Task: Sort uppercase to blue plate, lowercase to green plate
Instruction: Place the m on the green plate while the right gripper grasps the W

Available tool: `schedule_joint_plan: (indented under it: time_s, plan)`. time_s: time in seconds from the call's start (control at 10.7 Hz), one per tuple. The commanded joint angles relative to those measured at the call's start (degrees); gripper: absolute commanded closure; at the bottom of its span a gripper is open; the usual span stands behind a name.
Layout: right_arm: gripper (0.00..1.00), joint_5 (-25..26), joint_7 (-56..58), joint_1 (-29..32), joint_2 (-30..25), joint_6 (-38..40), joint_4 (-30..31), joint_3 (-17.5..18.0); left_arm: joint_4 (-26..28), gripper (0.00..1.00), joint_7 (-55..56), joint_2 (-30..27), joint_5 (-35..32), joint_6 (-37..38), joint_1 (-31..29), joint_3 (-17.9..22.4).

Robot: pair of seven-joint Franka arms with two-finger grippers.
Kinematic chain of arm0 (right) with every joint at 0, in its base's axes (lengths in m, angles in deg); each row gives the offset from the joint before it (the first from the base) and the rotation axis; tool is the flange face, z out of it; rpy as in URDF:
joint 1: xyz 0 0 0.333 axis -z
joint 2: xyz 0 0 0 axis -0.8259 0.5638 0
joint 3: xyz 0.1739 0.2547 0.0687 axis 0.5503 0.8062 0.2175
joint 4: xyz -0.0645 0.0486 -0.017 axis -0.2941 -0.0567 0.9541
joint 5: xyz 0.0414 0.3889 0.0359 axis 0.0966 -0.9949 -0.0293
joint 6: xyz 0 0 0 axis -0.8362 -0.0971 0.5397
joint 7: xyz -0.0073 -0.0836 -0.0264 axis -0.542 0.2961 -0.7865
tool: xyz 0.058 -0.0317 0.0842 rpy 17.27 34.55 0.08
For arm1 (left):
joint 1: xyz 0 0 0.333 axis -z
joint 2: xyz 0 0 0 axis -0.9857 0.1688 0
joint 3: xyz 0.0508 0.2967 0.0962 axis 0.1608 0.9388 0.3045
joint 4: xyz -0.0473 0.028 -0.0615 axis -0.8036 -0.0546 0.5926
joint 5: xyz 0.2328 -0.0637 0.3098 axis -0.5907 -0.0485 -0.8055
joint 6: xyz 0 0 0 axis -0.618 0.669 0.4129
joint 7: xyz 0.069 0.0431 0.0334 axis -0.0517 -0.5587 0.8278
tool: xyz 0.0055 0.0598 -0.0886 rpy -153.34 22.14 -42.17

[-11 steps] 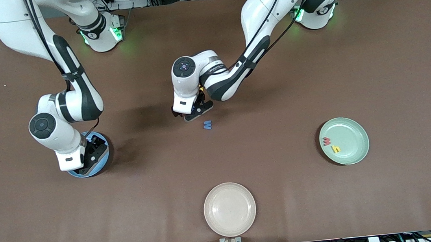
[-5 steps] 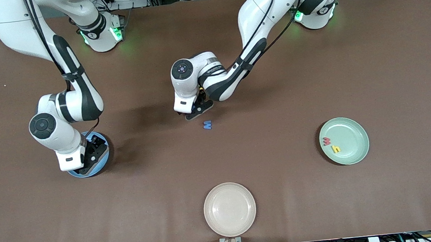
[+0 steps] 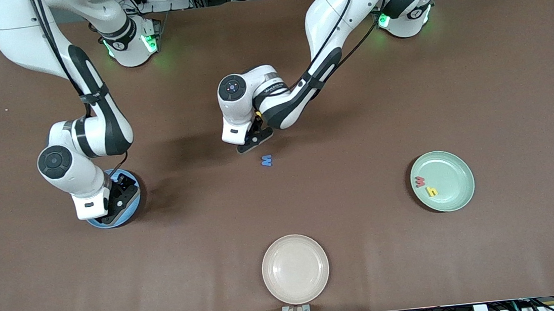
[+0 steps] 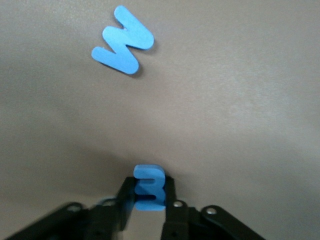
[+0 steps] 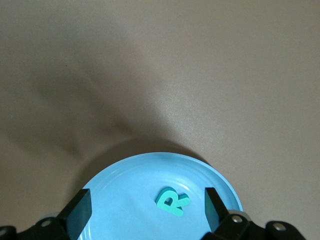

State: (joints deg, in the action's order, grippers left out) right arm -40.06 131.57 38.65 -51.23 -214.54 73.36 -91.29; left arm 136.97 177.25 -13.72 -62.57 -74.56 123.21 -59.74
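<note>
- Front view: a brown table with three plates. My left gripper is low at the middle of the table, just above the surface, its jaws closed on a small blue letter.
- Left wrist view: the blue letter stands on edge, pinched between my fingers; I cannot tell which letter it is. A blue W lies flat on the table nearby, apart from my grip.
- My right gripper hangs over the blue plate at the right arm's end, jaws wide apart and holding nothing. A teal R lies in that plate.
- The green plate, toward the left arm's end, holds a red letter and a yellow h.
- A cream plate sits nearest the front camera.
</note>
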Motion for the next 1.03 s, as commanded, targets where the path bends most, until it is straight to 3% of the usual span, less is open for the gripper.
schedule_joint_plan:
  time_s: [0.0,0.28,0.56,0.94]
  plan:
    - [0.0,-1.0,-0.9,-0.5,0.7,0.6,-1.0,0.4,-0.6,1.0,-1.3,0.6,1.7,1.9,1.1,1.4]
    - [0.0,-1.4,-13.9,-4.7,0.8,3.5,-1.5,1.0,-0.6,1.0,-4.0,-2.0,1.0,7.1,-0.3,1.5]
    - [0.0,-10.8,-23.2,-11.3,2.0,4.1,-3.7,0.9,-0.7,1.0,-14.8,-7.1,1.2,10.3,-3.0,5.7]
    - [0.0,-11.1,-47.4,-21.0,5.8,4.1,-8.2,0.9,-0.6,1.0,-33.3,-11.7,1.0,14.1,-14.6,6.0]
